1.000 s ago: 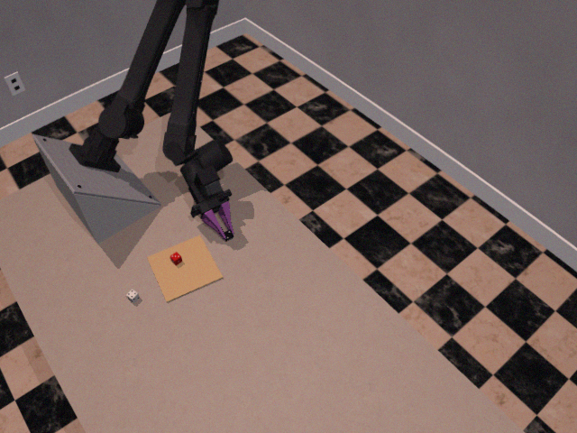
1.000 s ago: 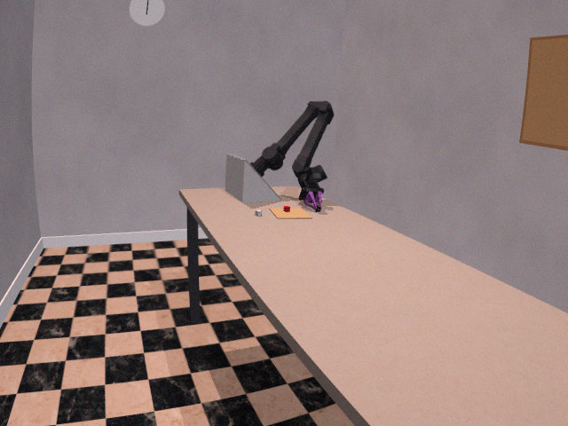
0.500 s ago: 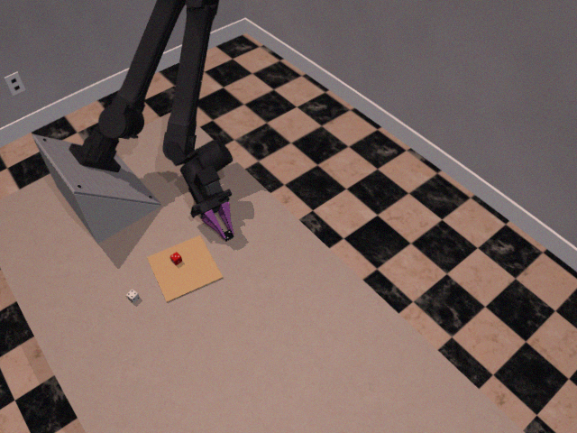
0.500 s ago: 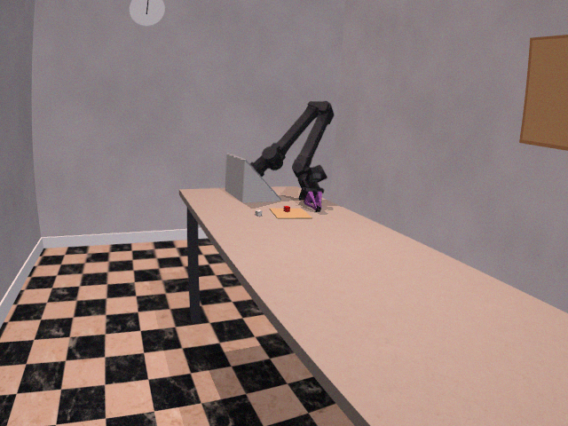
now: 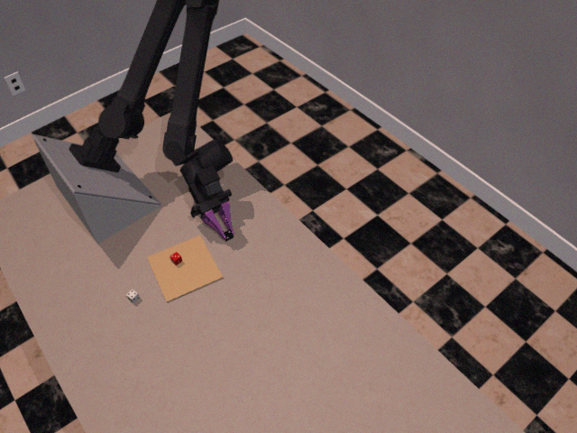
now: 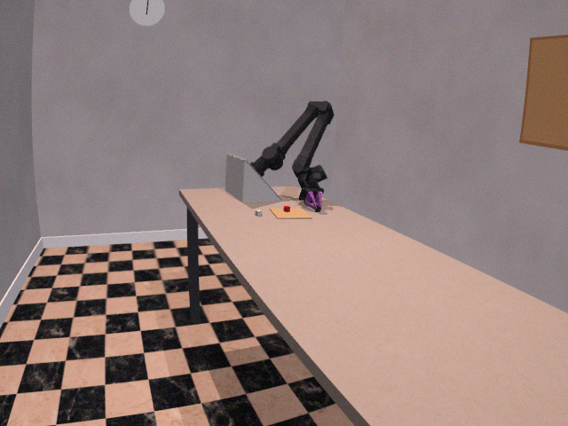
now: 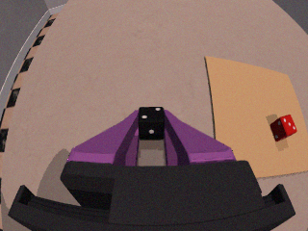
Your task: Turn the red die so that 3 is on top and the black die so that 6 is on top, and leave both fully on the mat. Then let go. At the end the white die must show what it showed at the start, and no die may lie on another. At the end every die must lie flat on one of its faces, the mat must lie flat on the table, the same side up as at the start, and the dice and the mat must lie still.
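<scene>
My pincer: pinching the blk die b/w my 2 purple tips; die's sides at the tips are hidden.
Blk die: off the mat, near its edge. Wrist cam shows 2 dots on one face, 1 dot on the face nearer the cam. Can't tell if it touches the table.
Red die: on the mat, well apart from my tips. Wrist cam shows white dots, but they're small & hard to count; top no. unclear.
Mat: yellowish, flat on the table; right side cut off in wrist cam.
White die: on the table, off the mat, near it. Dark dots up top, too tiny for a sure no.; out of wrist cam's view.
My arm: bent, w/ its upper part cut off in top cam.
Grey block: slanted, under my arm's foot, which hides a bit of it.
Brown board: on the wall, right side cut off.
</scene>
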### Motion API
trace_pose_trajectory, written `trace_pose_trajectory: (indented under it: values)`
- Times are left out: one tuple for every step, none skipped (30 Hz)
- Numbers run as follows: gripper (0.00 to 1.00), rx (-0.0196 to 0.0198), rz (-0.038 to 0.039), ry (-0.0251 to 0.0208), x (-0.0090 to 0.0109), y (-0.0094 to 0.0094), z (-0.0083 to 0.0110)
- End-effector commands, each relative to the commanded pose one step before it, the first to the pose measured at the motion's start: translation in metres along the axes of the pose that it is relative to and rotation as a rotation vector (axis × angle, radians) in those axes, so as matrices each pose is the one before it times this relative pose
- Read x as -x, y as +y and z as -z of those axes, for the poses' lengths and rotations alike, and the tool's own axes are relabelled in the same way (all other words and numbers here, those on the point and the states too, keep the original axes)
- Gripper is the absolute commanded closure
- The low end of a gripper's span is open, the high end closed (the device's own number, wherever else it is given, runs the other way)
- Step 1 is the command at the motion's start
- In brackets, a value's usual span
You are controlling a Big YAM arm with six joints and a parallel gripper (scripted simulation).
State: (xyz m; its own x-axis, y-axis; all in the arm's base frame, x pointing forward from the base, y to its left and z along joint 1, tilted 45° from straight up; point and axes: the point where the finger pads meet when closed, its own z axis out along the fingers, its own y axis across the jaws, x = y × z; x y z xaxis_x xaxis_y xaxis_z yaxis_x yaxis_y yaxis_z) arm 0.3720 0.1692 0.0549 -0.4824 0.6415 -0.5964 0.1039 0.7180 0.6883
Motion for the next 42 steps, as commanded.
trace_pose_trajectory:
  values:
    - [0.85, 0.02088, -0.01734, -0.01755, 0.00302, 0.00697, -0.00324]
    - [0.85, 0.0, 0.0, 0.0, 0.0, 0.0, 0.0]
    - [0.81, 0.0, 0.0, 0.0, 0.0, 0.0, 0.0]
    - [0.81, 0.0, 0.0, 0.0, 0.0, 0.0, 0.0]
    - [0.81, 0.0, 0.0, 0.0, 0.0, 0.0, 0.0]
    - [0.81, -0.00009, -0.00025, -0.00013, 0.00002, -0.00001, 0.0]
    - [0.81, 0.0, 0.0, 0.0, 0.0, 0.0, 0.0]
    - [0.77, 0.0, 0.0, 0.0, 0.0, 0.0, 0.0]
    - [0.77, 0.00001, 0.0, 0.00002, 0.0, 0.0, 0.0]
    - [0.77, 0.00005, 0.0, 0.00008, -0.00001, 0.00001, 0.0]
    - [0.73, 0.00001, 0.0, 0.00001, 0.0, 0.0, 0.0]
    - [0.73, 0.0, 0.0, 0.0, 0.0, 0.0, 0.0]
    - [0.73, 0.0, 0.0, 0.0, 0.0, 0.0, 0.0]
    - [0.69, 0.0, 0.0, 0.0, 0.0, 0.0, 0.0]
    - [0.69, 0.0, 0.0, 0.0, 0.0, 0.0, 0.0]
    - [0.69, 0.0, 0.0, 0.0, 0.0, 0.0, 0.0]
    - [0.65, 0.0, 0.0, 0.0, 0.0, 0.0, 0.0]
    - [0.65, 0.0, 0.0, 0.0, 0.0, 0.0, 0.0]
    - [0.65, 0.0, 0.0, 0.0, 0.0, 0.0, 0.0]
    - [0.65, 0.0, 0.0, 0.0, 0.0, 0.0, 0.0]
    - [0.65, 0.0, 0.0, 0.0, 0.0, 0.0, 0.0]
    - [0.65, 0.0, 0.0, 0.0, 0.0, 0.0, 0.0]
    - [0.65, -0.00001, -0.00012, -0.00001, -0.00001, 0.0, 0.0]
    - [0.65, 0.0, 0.0, 0.0, 0.0, 0.0, 0.0]
    - [0.65, 0.0, 0.0, 0.0, 0.0, 0.0, 0.0]
    - [0.65, 0.0, 0.0, 0.0, 0.0, 0.0, 0.0]
    - [0.65, 0.0, 0.0, 0.0, 0.0, 0.0, 0.0]
    - [0.65, 0.0, 0.0, 0.0, 0.0, 0.0, 0.0]
    - [0.65, 0.0, 0.0, 0.0, 0.0, 0.0, 0.0]
    - [0.65, 0.0, 0.0, 0.0, 0.0, 0.0, 0.0]
    - [0.65, 0.0, 0.0, 0.0, 0.0, 0.0, 0.0]
    - [0.65, 0.0, 0.0, 0.0, 0.0, 0.0, 0.0]
    - [0.65, 0.0, 0.0, 0.0, 0.0, 0.0, 0.0]
    - [0.65, 0.0, 0.0, 0.0, 0.0, 0.0, 0.0]
    - [0.65, 0.0, 0.0, 0.0, 0.0, 0.0, 0.0]
    - [0.65, 0.0, 0.0, 0.0, 0.0, 0.0, 0.0]
    - [0.65, 0.0, 0.0, 0.0, 0.0, 0.0, 0.0]
    - [0.65, 0.0, 0.0, 0.0, 0.0, 0.0, 0.0]
    - [0.65, 0.0, 0.0, 0.0, 0.0, 0.0, 0.0]
    - [0.65, 0.00002, -0.00001, 0.00002, -0.00001, 0.00001, 0.0]
    - [0.65, 0.0, 0.0, 0.0, 0.0, 0.0, 0.0]
    - [0.65, 0.0, 0.0, 0.0, 0.0, 0.0, 0.0]
